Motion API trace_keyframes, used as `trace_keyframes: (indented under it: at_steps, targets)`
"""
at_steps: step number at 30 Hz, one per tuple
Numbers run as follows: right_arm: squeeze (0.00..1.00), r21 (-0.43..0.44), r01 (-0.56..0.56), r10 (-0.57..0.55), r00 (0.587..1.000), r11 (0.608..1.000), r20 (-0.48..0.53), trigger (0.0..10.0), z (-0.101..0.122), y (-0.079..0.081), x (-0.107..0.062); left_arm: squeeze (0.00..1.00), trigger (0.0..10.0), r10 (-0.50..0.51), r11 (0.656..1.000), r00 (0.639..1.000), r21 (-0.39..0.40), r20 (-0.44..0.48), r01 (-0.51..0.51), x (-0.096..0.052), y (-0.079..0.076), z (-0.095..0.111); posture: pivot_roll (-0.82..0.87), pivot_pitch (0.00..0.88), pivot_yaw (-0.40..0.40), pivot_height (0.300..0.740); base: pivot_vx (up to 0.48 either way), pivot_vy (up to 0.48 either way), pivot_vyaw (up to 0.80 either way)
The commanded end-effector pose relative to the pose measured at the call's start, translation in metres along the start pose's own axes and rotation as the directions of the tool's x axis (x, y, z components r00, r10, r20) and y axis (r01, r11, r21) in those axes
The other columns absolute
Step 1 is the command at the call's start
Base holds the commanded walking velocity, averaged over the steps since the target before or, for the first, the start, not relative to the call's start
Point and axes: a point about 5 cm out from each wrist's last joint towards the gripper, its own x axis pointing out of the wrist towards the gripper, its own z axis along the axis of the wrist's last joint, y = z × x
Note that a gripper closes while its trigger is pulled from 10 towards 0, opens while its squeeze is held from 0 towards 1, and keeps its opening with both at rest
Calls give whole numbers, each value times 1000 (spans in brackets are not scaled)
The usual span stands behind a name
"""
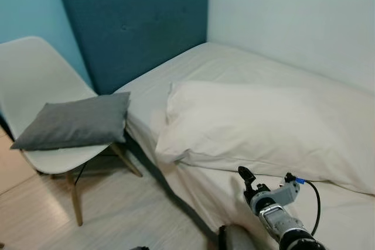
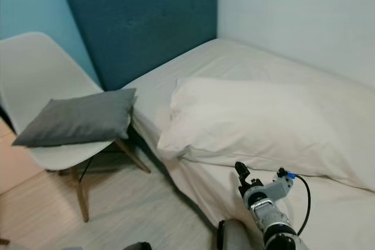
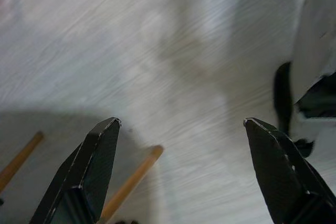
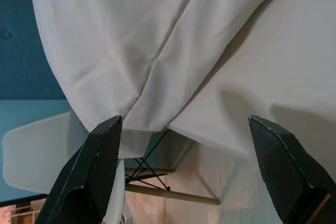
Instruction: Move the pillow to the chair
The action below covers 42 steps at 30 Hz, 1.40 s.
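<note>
A large white pillow (image 1: 263, 124) lies on the bed, its near corner hanging past the mattress edge. Left of the bed stands a white chair (image 1: 29, 74), and a grey pillow (image 1: 76, 122) lies flat on its seat. My right gripper (image 1: 267, 178) is open just in front of and below the white pillow's front edge, touching nothing. In the right wrist view the white pillow (image 4: 131, 35) hangs beyond the right gripper (image 4: 184, 120), with the chair (image 4: 37, 153) farther off. My left gripper (image 3: 181, 121) is open over the pale wooden floor, holding nothing.
A teal headboard (image 1: 137, 24) stands against the blue wall behind the bed. The white sheet (image 1: 211, 62) covers the mattress, with a white wall on its far side. Wooden chair legs (image 3: 131, 182) cross below the left gripper. Pale floor (image 1: 117, 215) lies between chair and bed.
</note>
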Motion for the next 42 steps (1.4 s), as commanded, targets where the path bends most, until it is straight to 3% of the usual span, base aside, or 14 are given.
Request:
trace_keyframes:
  at_steps: [1, 7, 9, 20, 22, 24, 27, 37, 38, 40, 42]
  targets:
    - [0, 24, -8, 7, 1000, 1000, 23, 10000, 3, 6, 3, 0, 10000, 16, 999, 1000, 29, 4, -16, 0, 10, -1, 4, 87, 46, 556, 0, 0, 0]
    - [0, 54, -23, 17, 995, 998, 95, 10000, 17, 16, 8, 0, 10000, 27, 999, 1000, 46, -9, -27, -4, 21, -17, 42, 151, 65, 556, 0, 0, 0]
    - [0, 99, -38, 20, 985, 994, 173, 10000, 33, 20, 7, 0, 10000, 32, 998, 999, 51, -13, -31, -7, 26, -28, 53, 198, 79, 556, 0, 0, 0]
    - [0, 141, -114, 66, 949, 983, 310, 10000, 71, 26, 2, 0, 10000, 21, 997, 998, 72, 55, -25, -14, 36, -36, 85, 329, 108, 556, 0, 0, 0]
    - [0, 119, -204, 153, 928, 972, 340, 10000, 83, 38, 2, 0, 10000, 19, 996, 990, 88, 137, -31, -19, 42, -34, 120, 372, 108, 556, 0, 0, 0]
    - [0, 111, -241, 189, 917, 964, 350, 10000, 87, 43, 2, 0, 10000, 19, 995, 986, 90, 166, -34, -21, 44, -34, 125, 378, 108, 556, 0, 0, 0]
    - [0, 88, -344, 286, 876, 935, 388, 10000, 101, 63, 3, 0, 10000, 24, 996, 978, 85, 209, -42, -32, 49, -43, 152, 427, 116, 556, 0, 0, 0]
    - [0, 65, -405, 336, 830, 912, 446, 10000, 128, 105, 8, 0, 10000, 15, 990, 978, 134, 210, -44, -56, 59, -70, 192, 509, 134, 556, 0, 0, 0]
    - [0, 58, -435, 365, 814, 898, 453, 10000, 131, 116, 9, 0, 10000, 13, 990, 976, 137, 219, -44, -60, 60, -71, 199, 522, 138, 556, 0, 0, 0]
    - [0, 55, -452, 381, 805, 890, 456, 10000, 132, 121, 9, 0, 10000, 13, 989, 974, 137, 224, -45, -62, 61, -71, 199, 522, 138, 556, 0, 0, 0]
    - [0, 41, -537, 458, 755, 843, 469, 10000, 138, 145, 9, 0, 10000, 10, 988, 971, 146, 237, -46, -68, 61, -69, 208, 540, 137, 556, 0, 0, 0]
